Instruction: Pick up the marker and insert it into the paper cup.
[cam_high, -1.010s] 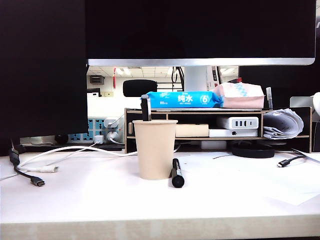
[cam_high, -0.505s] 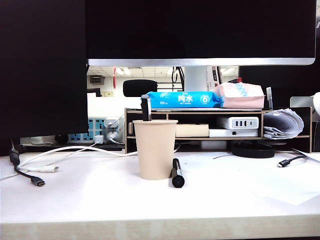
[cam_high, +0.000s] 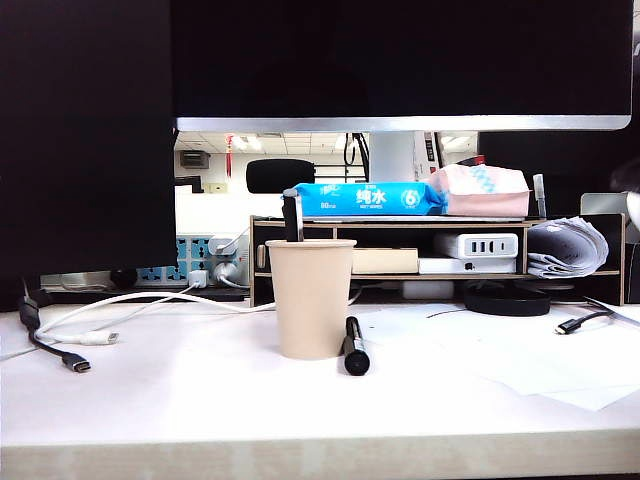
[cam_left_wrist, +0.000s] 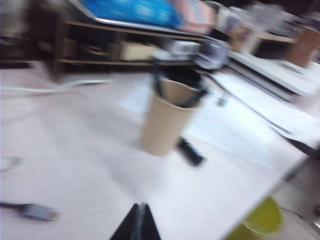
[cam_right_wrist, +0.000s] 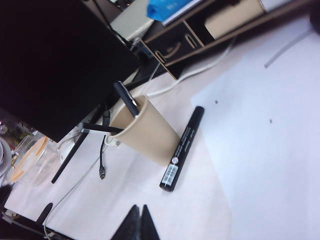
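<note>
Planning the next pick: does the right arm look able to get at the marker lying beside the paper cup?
Probably yes. The marker lies flat on the table beside the paper cup, nothing on top of it. The right tool is shut, clear of it; the cup crowds one side.

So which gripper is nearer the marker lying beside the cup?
Right, it seems. The right gripper, shut, hovers close to the marker's labelled end. The left gripper, also shut, sits farther back, facing the paper cup beside it.

You see one cup (cam_high: 310, 298), three markers, two standing in it (cam_high: 291, 216) and one lying beside it (cam_high: 354, 346), and two grippers, left (cam_left_wrist: 138, 222), right (cam_right_wrist: 137, 222); blur may hide more.
</note>
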